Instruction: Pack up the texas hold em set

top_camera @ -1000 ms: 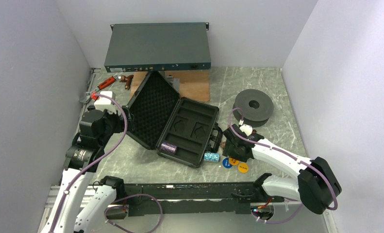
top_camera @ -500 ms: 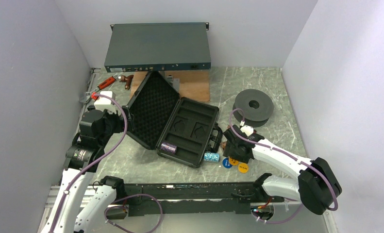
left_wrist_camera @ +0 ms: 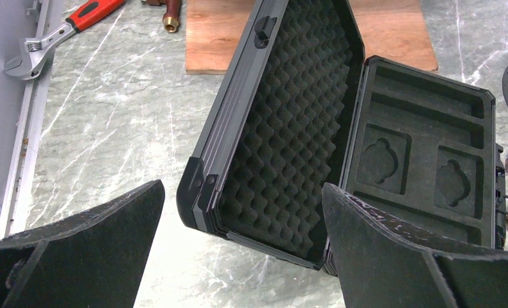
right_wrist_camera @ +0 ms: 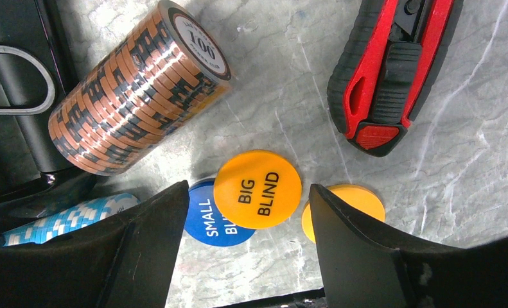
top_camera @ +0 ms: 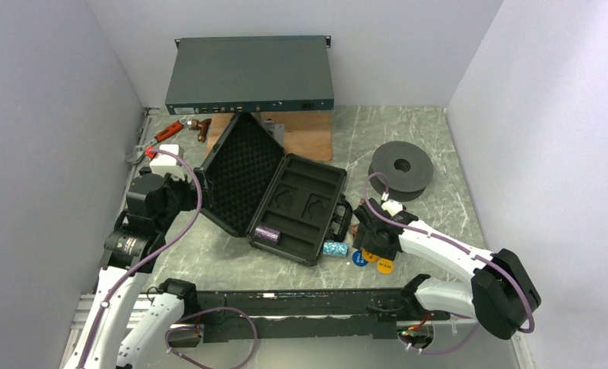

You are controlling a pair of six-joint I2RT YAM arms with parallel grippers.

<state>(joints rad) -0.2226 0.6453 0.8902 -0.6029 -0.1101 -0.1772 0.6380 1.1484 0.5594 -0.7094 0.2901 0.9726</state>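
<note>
— At the middle of the table (top_camera: 458, 177), how does the black case (top_camera: 300, 207) lie?
— Open. Its foam-lined lid (left_wrist_camera: 289, 128) is propped up on the left, and the tray with its cut-outs lies flat on the right. A purple roll (top_camera: 266, 234) rests in the tray's near slot.
— And the other pieces?
— Outside the case, off its near right corner. The teal roll (right_wrist_camera: 65, 218) lies just beside the case, and the brown roll (right_wrist_camera: 139, 90) lies on its side close to the case's edge. The orange disc (right_wrist_camera: 257, 189), marked BIG BLIND, overlaps the blue disc (right_wrist_camera: 216, 224). The yellow disc (right_wrist_camera: 347, 205) lies just beside the orange one. A red-black tool (right_wrist_camera: 392, 70) lies near them on the marble.
— The right gripper (right_wrist_camera: 248, 192)?
— It is spread wide above those discs. In the wrist view the orange one sits between its fingers. It grasps nothing.
— The left gripper (left_wrist_camera: 243, 189)?
— Its fingers are also wide apart with nothing between them. It hangs to the left of the case, facing the lid's near corner. A red-handled wrench (left_wrist_camera: 65, 25) and a wooden board (left_wrist_camera: 219, 38) lie further back.
</note>
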